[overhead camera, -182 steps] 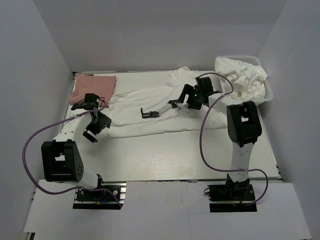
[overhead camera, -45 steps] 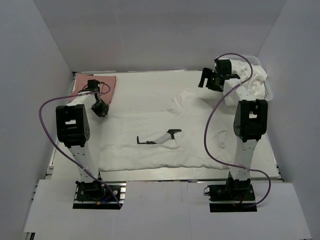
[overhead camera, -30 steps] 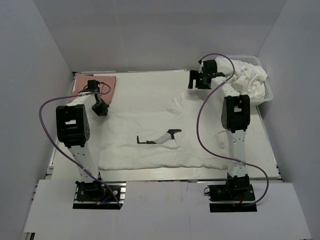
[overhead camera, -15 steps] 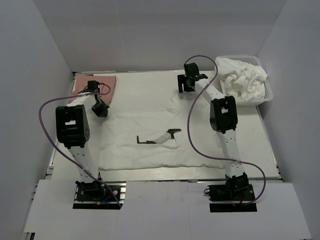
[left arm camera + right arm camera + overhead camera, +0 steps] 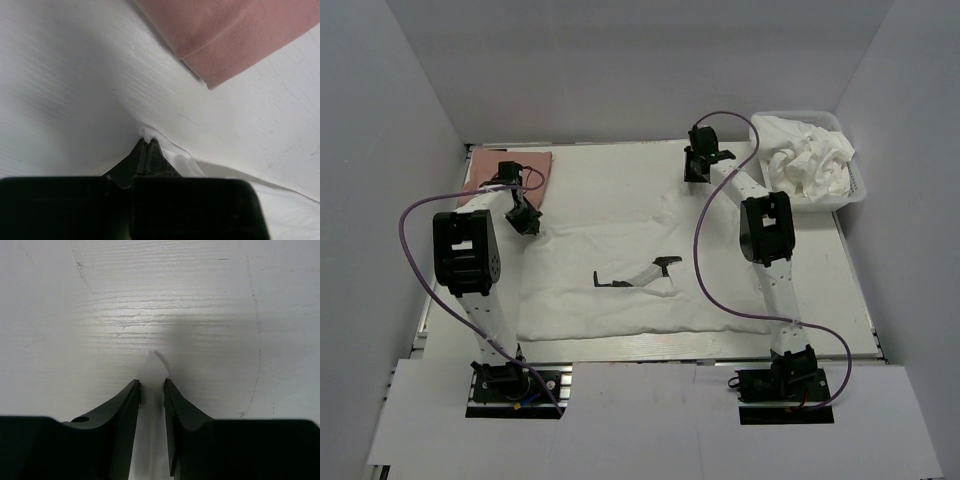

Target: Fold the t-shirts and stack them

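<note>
Moved leftward from the basket (image 5: pixel 855 190), right gripper (image 5: pixel 151 385) pinches the white shirt (image 5: pixel 620 240); left gripper (image 5: pixel 146 149) clenched on its edge.

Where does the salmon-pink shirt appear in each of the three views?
Top external: the salmon-pink shirt lies at the far left corner of the table.
Left wrist: along the upper right.
Right wrist: not in it.
Shared landmark: the left gripper, its fingers pinching the spread white shirt.
</note>
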Action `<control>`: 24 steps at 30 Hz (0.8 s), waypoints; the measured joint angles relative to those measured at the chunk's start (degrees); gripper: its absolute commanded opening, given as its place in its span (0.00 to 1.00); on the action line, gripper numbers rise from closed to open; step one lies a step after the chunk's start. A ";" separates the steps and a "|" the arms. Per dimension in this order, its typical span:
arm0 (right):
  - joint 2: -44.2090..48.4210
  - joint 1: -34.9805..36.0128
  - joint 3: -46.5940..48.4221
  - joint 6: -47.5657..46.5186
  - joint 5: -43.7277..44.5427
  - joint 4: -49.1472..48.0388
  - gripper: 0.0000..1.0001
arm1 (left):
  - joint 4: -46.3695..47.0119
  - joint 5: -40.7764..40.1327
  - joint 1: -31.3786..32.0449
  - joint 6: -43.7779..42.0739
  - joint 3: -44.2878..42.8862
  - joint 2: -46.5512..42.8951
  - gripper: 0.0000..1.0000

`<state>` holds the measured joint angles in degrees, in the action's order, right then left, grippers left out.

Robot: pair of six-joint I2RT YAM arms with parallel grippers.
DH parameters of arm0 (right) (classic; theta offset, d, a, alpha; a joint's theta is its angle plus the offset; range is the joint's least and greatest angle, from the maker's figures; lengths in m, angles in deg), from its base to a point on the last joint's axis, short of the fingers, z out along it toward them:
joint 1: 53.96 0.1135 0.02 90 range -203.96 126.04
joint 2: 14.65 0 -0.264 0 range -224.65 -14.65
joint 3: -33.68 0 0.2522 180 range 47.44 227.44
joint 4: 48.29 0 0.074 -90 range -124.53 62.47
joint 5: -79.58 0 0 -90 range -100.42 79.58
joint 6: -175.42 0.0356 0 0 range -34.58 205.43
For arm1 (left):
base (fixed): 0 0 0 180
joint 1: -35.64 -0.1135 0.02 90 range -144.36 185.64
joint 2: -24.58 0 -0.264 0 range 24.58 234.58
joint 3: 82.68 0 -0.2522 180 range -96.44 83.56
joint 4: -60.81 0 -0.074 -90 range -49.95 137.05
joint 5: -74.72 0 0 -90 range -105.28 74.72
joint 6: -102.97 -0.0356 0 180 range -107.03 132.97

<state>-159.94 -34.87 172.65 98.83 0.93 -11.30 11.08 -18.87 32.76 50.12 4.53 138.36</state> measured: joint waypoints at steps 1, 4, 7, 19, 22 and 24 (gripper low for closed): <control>0.22 0.00 -0.68 0.33 0.04 -1.09 0.28 | -0.02 0.04 0.00 -0.04 0.00 0.02 0.00; 2.16 -0.11 -4.83 0.81 0.02 -4.61 0.06 | -0.02 0.28 0.00 -0.24 0.00 0.02 0.00; 4.92 -0.11 -9.53 -0.24 0.22 -6.86 0.00 | -0.02 0.28 0.00 -0.33 0.00 -0.04 0.00; 34.84 0.90 -43.98 -3.45 -0.68 -15.80 0.00 | 0.63 0.00 0.00 -0.13 9.94 -14.86 0.00; 45.29 1.64 -54.88 -3.08 -1.49 -20.13 0.00 | 1.44 -0.02 0.00 0.20 14.12 -20.33 0.00; 51.36 2.14 -60.63 -2.67 -1.68 -21.92 0.00 | 1.75 -0.02 0.00 0.33 16.87 -23.54 0.00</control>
<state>-108.58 -32.73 112.02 96.17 -0.75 -33.23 12.83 -18.89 32.76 50.44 21.41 114.82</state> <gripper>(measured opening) 0.023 0.009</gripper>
